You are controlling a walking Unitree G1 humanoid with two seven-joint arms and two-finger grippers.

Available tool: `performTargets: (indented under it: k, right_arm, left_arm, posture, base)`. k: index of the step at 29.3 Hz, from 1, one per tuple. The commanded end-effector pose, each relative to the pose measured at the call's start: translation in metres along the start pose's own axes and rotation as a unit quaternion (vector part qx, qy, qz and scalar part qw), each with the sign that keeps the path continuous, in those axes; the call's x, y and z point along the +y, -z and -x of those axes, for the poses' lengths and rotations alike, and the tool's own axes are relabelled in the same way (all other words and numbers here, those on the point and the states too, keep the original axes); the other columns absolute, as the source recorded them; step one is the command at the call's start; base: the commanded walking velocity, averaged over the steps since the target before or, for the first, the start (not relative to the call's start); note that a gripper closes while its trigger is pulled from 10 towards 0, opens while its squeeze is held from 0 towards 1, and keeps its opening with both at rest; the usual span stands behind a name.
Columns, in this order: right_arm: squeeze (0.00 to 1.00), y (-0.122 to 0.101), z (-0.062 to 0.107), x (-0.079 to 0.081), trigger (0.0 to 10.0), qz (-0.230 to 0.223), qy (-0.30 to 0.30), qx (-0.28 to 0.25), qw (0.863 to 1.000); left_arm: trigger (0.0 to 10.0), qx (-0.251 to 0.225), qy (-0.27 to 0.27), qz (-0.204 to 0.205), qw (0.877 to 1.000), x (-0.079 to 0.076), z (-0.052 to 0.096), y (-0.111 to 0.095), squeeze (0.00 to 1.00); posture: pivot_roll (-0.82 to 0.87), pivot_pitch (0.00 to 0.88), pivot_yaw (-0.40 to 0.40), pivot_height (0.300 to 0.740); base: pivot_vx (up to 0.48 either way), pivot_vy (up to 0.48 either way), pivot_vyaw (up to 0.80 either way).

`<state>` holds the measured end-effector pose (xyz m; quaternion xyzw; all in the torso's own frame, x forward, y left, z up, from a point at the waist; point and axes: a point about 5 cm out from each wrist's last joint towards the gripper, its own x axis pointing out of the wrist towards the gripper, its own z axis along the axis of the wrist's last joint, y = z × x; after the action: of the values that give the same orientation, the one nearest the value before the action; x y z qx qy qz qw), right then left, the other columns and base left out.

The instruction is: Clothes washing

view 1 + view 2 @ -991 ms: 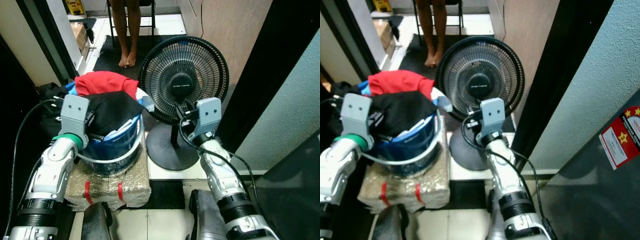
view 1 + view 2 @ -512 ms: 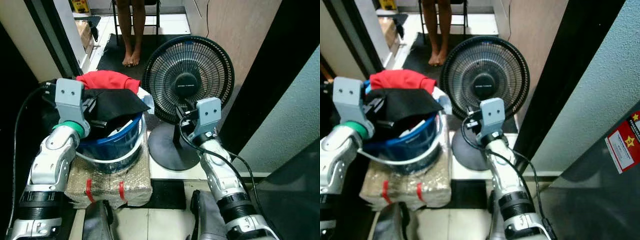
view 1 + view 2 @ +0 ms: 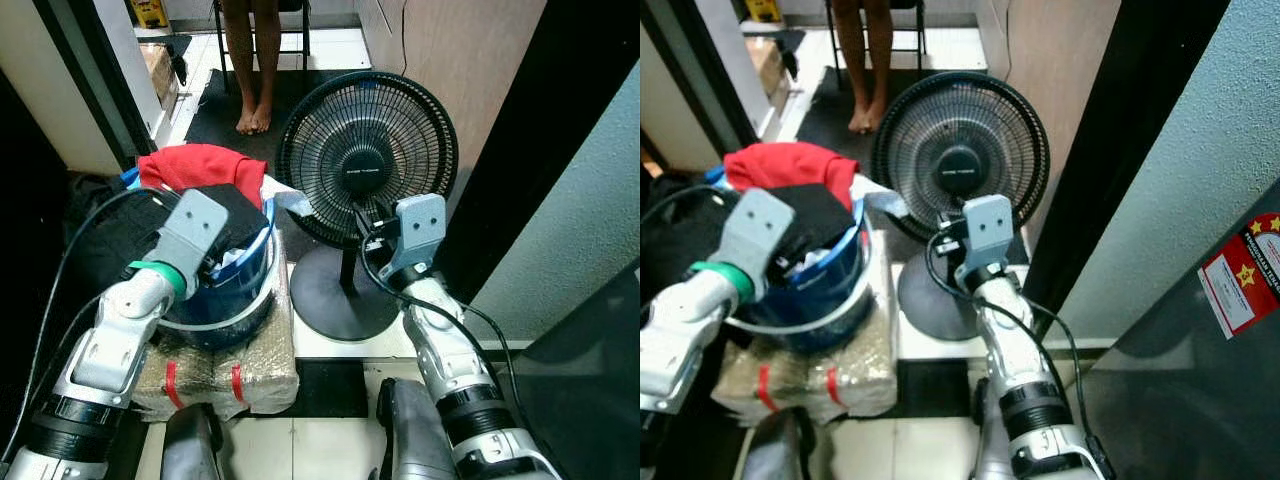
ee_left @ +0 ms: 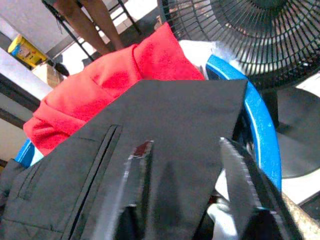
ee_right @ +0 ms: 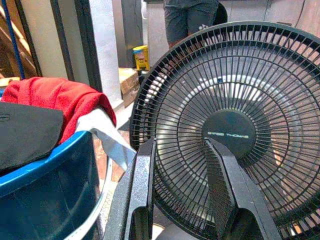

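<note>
Standing by the doorway: the laundry sits in a blue bucket (image 3: 240, 290) w/ a white wire handle, perched on a plastic-wrapped bundle (image 3: 225, 370) on the floor, on the robot's left side. A black garment (image 4: 150, 150) lies on top, a red garment (image 3: 200, 165) heaped behind it toward the far rim, plus a bit of white cloth (image 3: 290, 200) hanging over the rim nearest the fan (image 3: 365, 160).

Key relation: the left hand (image 4: 187, 185) is right at the bucket, fingers spread w/ the flat fold of the black garment directly ahead and just under the tips. Can't tell whether they touch the cloth yet, but nothing is pinched. The garment's long edge runs across the hand's line of reach, so the fingers would straddle that folded edge rather than run along it.

The right hand (image 5: 182, 185) is also spread, empty, pointed at the fan grille, bucket off to its side and well apart from its tips.

So left arm is much the nearer. My guess: next move is a short push forward/down onto the black cloth, then close. Risk looks like grabbing only the top layer, or nudging the bucket on its soft base.

A person's bare legs (image 3: 250, 70) stand by a chair farther back, out of the way.
</note>
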<state>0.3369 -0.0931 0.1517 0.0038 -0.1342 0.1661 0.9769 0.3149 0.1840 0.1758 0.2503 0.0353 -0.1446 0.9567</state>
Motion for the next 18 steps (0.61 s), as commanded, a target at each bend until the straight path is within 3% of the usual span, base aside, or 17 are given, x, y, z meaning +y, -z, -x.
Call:
performTargets:
  k: [1,7,11,14,15,18]
  right_arm:
    - [0.00,0.001,0.000,0.002,10.0,-0.002,-0.003,-0.001,1.000]
    - [0.00,0.002,0.001,0.002,10.0,-0.002,-0.002,0.001,1.000]
    - [0.00,0.001,0.000,0.003,10.0,-0.004,-0.002,0.000,1.000]
    - [0.00,0.002,0.001,0.003,10.0,-0.004,-0.002,0.001,1.000]
    - [0.00,0.002,0.001,0.002,10.0,-0.004,-0.001,0.002,1.000]
    - [0.00,0.003,0.001,0.002,10.0,-0.003,0.000,0.003,1.000]
  left_arm:
    - [10.0,-0.001,0.007,-0.008,1.000,-0.001,0.001,-0.003,1.00]
    - [10.0,0.005,0.013,-0.038,0.999,-0.005,0.002,-0.002,1.00]
    - [10.0,0.053,-0.022,-0.071,0.996,0.007,0.003,0.018,1.00]
    - [10.0,0.063,-0.029,-0.076,0.995,0.010,0.004,0.022,1.00]
    - [10.0,0.077,-0.037,-0.083,0.993,0.015,0.006,0.028,0.00]
    - [10.0,0.123,-0.076,-0.101,0.984,0.038,0.014,0.047,0.00]
  posture:
    - [0.02,0.003,0.029,0.395]
    - [0.02,0.006,0.032,0.395]
    - [0.02,0.013,0.031,0.395]
    - [0.02,0.013,0.031,0.395]
    - [0.03,0.014,0.031,0.395]
    - [0.03,0.016,0.032,0.395]
  base:
    - [0.000,0.000,0.00]
    - [0.000,0.000,0.00]
    - [0.000,0.000,0.00]
    - [0.000,0.000,0.00]
    - [0.000,0.000,0.00]
    - [0.000,0.000,0.00]
